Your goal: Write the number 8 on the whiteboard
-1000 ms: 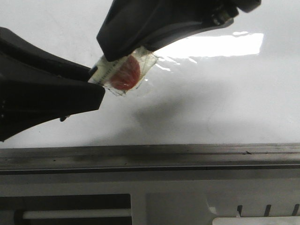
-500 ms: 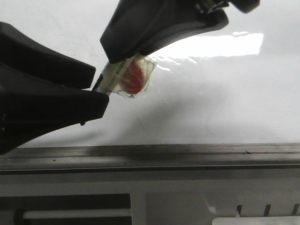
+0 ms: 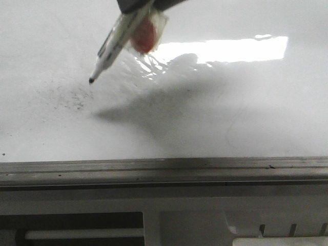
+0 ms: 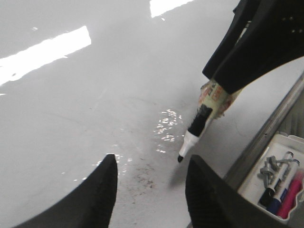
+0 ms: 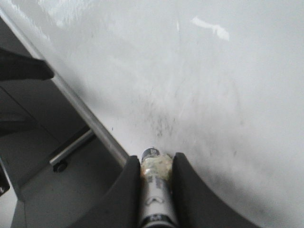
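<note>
My right gripper (image 3: 141, 4) is shut on a white-and-black marker (image 3: 115, 43) wrapped with tape and a red patch. The bare black tip points down-left and hangs just above the whiteboard (image 3: 230, 113), over faint grey smudge specks (image 3: 72, 97). No number 8 shows on the board. In the right wrist view the fingers (image 5: 154, 159) clamp the marker (image 5: 154, 190). My left gripper (image 4: 152, 159) is open and empty, low over the board (image 4: 95, 95), with the marker (image 4: 199, 121) tip just beyond its fingers. The left gripper is out of the front view.
A grey metal edge rail (image 3: 164, 166) runs along the board's near side, with a grey slotted panel (image 3: 205, 225) below it. A white tray (image 4: 278, 183) holding spare markers and clips sits past the rail. Bright glare (image 3: 225, 49) lies on the board.
My left gripper has drawn back out of the front view. My right gripper has moved up and away with the marker, whose bare tip now shows.
</note>
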`<state>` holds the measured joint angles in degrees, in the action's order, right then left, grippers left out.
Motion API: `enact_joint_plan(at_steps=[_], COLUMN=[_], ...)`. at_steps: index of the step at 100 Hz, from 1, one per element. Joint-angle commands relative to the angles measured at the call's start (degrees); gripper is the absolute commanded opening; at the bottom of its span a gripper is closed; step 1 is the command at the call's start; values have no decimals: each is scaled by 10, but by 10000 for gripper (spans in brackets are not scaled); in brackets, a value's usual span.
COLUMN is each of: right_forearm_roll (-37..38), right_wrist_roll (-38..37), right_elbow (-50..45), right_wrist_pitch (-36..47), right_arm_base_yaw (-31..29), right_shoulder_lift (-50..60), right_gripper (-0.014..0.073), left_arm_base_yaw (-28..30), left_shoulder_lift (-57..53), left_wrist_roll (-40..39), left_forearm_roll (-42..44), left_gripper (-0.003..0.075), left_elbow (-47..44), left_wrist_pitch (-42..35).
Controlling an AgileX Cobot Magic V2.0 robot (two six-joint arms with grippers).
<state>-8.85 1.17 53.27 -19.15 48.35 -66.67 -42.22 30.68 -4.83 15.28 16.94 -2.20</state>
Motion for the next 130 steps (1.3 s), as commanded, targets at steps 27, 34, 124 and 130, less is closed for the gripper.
enact_joint_plan(at_steps=[27, 34, 124, 130], right_forearm_roll=[0, 0, 53, 53], right_wrist_roll=[-1, -1, -17, -17], right_elbow=[115, 120, 140, 142], right_wrist_pitch=[-17, -25, -79, -69], right_arm_base_yaw=[-93, -95, -97, -110], right_shoulder_lift=[-31, -52, -51, -42], right_gripper=[-63, -63, -63, -63], left_arm_base_yaw=[37, 37, 37, 37], left_shoulder_lift=[-45, -45, -45, -45], left_wrist_roll=[-7, -7, -7, -7], left_forearm_roll=[-12, -13, -11, -11], left_gripper=[316, 316, 316, 316], left_elbow=[14, 14, 14, 14], left_wrist_pitch=[-13, -13, -15, -15])
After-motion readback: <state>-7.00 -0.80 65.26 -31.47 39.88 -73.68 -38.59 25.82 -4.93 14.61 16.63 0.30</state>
